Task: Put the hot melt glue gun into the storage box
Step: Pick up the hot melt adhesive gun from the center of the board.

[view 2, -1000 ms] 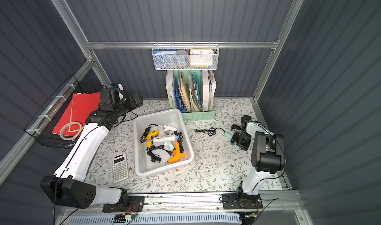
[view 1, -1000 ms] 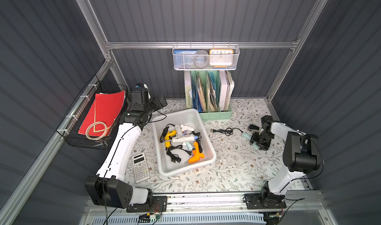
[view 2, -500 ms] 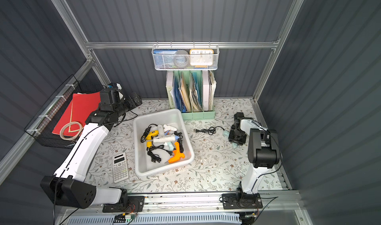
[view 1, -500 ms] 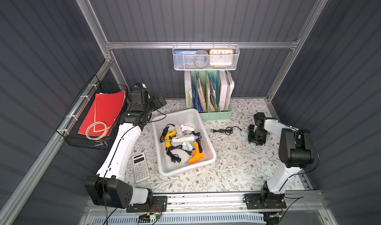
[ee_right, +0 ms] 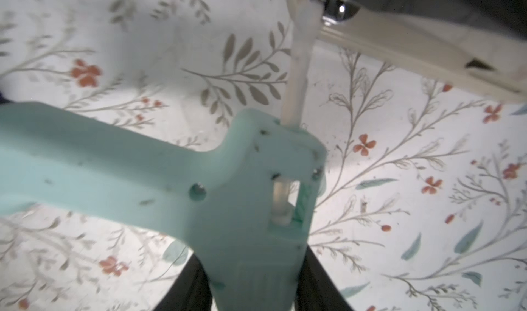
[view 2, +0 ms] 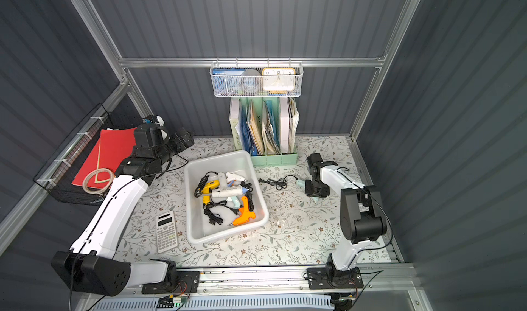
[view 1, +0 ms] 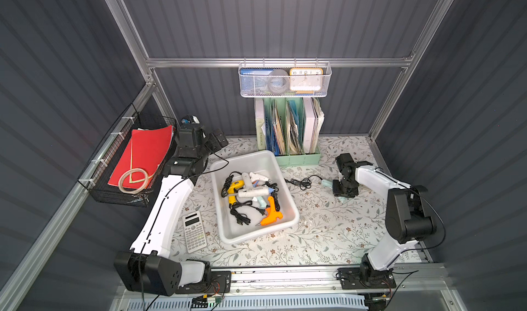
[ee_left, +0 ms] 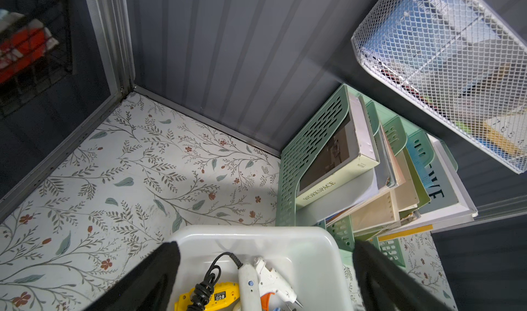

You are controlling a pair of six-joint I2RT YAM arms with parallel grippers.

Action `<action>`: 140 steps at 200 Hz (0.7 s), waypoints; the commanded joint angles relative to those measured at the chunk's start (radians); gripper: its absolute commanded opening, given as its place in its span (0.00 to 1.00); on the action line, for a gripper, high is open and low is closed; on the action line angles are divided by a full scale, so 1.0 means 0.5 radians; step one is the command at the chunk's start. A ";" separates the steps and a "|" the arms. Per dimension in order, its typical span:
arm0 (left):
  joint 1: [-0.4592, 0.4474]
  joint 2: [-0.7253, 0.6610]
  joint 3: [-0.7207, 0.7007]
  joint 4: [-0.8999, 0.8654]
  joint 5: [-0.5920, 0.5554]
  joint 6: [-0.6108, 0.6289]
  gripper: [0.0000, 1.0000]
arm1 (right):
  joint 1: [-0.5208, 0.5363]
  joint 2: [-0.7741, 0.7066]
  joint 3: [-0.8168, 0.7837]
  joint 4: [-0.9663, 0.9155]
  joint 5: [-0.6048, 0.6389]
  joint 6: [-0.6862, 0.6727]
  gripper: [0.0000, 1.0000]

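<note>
Right gripper [view 1: 345, 192] was clenched on the mint hot melt glue gun [ee_right: 171, 175], right of centre in both top views; whether it touched the floral table [view 1: 328, 232] could not be told. The gun was outside the storage box [view 1: 245, 159] at centre, which held other glue guns [view 1: 251, 192]. Left gripper [ee_left: 265, 248] was released, jaws wide, at left of centre.

Mint-green glue gun [ee_right: 142, 167] sits outside, well right of white storage box [view 1: 242, 234].
</note>
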 commanded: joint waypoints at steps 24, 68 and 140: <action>0.012 -0.107 -0.103 0.050 -0.121 -0.060 1.00 | 0.136 -0.361 0.215 -0.105 0.132 0.078 0.00; 0.012 -0.218 -0.215 0.092 -0.284 -0.136 1.00 | 0.323 -0.581 0.398 -0.101 0.262 0.121 0.00; 0.012 -0.394 -0.380 0.215 -0.482 -0.254 1.00 | 0.853 -0.587 0.616 0.163 0.045 0.126 0.00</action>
